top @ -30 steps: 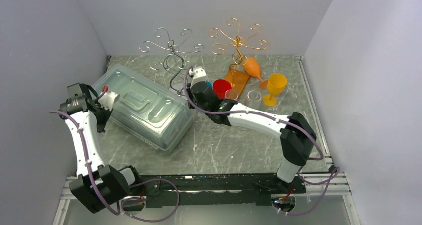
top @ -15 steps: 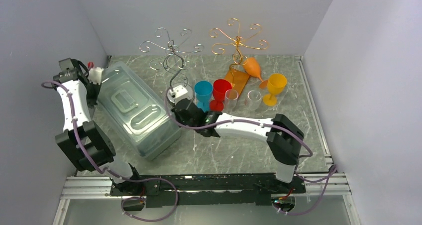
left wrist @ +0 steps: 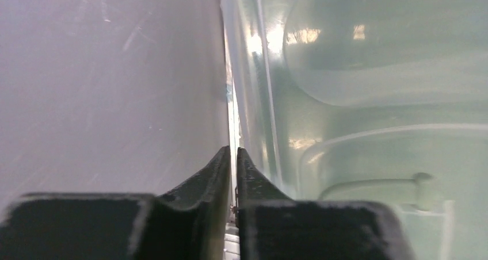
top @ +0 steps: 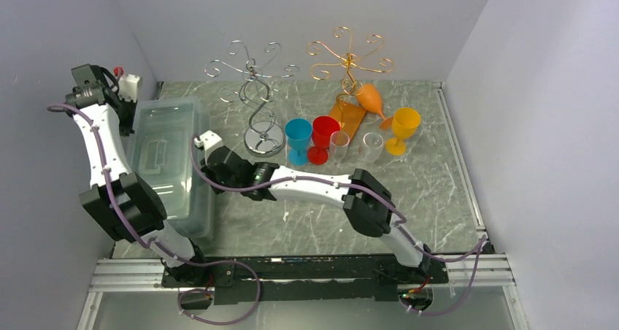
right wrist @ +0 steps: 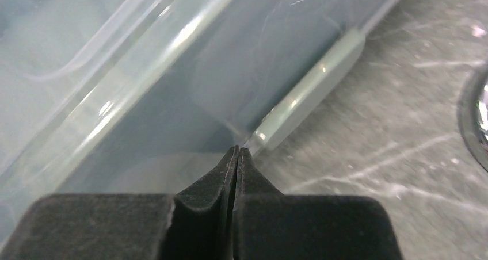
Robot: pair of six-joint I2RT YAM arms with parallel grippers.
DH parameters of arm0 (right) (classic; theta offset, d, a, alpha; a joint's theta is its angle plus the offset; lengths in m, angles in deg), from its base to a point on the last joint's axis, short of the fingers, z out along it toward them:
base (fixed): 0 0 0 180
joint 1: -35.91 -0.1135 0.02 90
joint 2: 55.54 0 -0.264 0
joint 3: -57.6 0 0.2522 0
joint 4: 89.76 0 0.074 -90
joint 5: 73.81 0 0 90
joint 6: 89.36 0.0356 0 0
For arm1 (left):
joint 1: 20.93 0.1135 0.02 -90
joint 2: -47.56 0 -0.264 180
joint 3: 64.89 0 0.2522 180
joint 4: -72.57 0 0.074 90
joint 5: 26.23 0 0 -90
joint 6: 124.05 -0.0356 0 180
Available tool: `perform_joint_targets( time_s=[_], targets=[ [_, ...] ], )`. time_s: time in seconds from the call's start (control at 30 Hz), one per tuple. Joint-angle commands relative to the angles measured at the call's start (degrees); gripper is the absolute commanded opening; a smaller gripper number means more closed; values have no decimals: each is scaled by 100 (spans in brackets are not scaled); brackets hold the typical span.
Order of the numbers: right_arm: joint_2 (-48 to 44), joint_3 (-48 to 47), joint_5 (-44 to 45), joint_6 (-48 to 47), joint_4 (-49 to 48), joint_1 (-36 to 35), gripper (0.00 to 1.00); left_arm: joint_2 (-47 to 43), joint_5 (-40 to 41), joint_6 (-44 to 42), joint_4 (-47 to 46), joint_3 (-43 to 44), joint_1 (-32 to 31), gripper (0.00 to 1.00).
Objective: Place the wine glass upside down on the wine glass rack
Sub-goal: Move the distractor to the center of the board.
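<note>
Left gripper [left wrist: 233, 150]: fingers closed, holding nothing, at the far-left corner beside the clear bin [top: 164, 155]. Right gripper [right wrist: 237, 149]: fingers pressed together, empty, tips at the bin's right rim. Glasses stand upright in a row toward the far edge: blue glass [top: 298, 139], red glass [top: 323, 136], two clear glasses [top: 371, 146], yellow glass [top: 404, 125]. Orange glass [top: 371, 98] is tilted at the gold rack [top: 349, 56]. Silver rack [top: 255, 89] stands left of it.

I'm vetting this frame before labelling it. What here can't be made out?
Top view: the plastic bin's contents, behind its cloudy lid.
Top view: whether the tilted orange glass hangs from the gold rack or leans; too small.
Right wrist view: whether the shut right gripper touches the bin; its fingertips cover the spot.
Left wrist view: the shut left gripper's contact; blurred.
</note>
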Motion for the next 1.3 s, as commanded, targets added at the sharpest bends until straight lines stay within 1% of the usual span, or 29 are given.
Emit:
perform_joint_targets(
  time_s=[0.0,0.07,0.13,0.23,0.27,0.3,0.33,0.37,0.4,0.53,0.63,0.7,0.8,1.0,1.1,1.2,1.27],
  targets=[
    [439,-964,-691,54,95,-99,0,-246,-162,170,409,836,6,26],
    [434,-937,-627,37,99,-85,0,-472,-431,202,688,1064,5,41],
    [58,-464,-511,47,-123,-17,0,-691,-859,197,1097,1251,1,53],
    [-523,355,-301,57,-197,135,0,-806,-1951,117,2083,1650,-22,55],
    [-832,762,-238,58,-315,178,0,-849,-2584,60,2433,1723,-39,54],
    [-1158,1187,-183,89,-508,227,0,-937,-3051,-73,2788,1714,-88,54],
    [-1461,1557,-141,119,-619,287,0,-1032,-3398,-272,3102,1623,-200,54],
    [-1774,1895,-90,146,-688,333,0,-1162,-3596,-380,3336,1368,-482,53],
    [-2075,2215,-18,158,-766,365,0,-1305,-3623,-432,3467,1123,-768,51],
    [-3007,3219,211,183,-835,401,0,-1961,-3222,-366,3248,-218,-1835,45],
    [-3503,3772,354,260,-837,401,0,-2143,-2962,-446,3126,-1121,-2214,39],
    [-3750,4034,432,328,-824,410,0,-2204,-2834,-653,3148,-1547,-2281,36],
    [-4034,4304,517,409,-801,410,0,-2375,-2503,-938,3126,-2064,-2293,35],
    [-4203,4658,640,469,-783,410,0,-2852,-1971,-1520,3188,-3011,-2404,36],
    [-4191,4771,672,499,-803,410,0,-3055,-1622,-1598,3058,-3383,-2535,36],
    [-4214,4870,678,546,-833,406,0,-3214,-805,-1539,2600,-3870,-2575,35],
    [-4223,4947,679,572,-908,402,0,-3392,-64,-1457,1813,-4233,-2570,35]
  ],
)
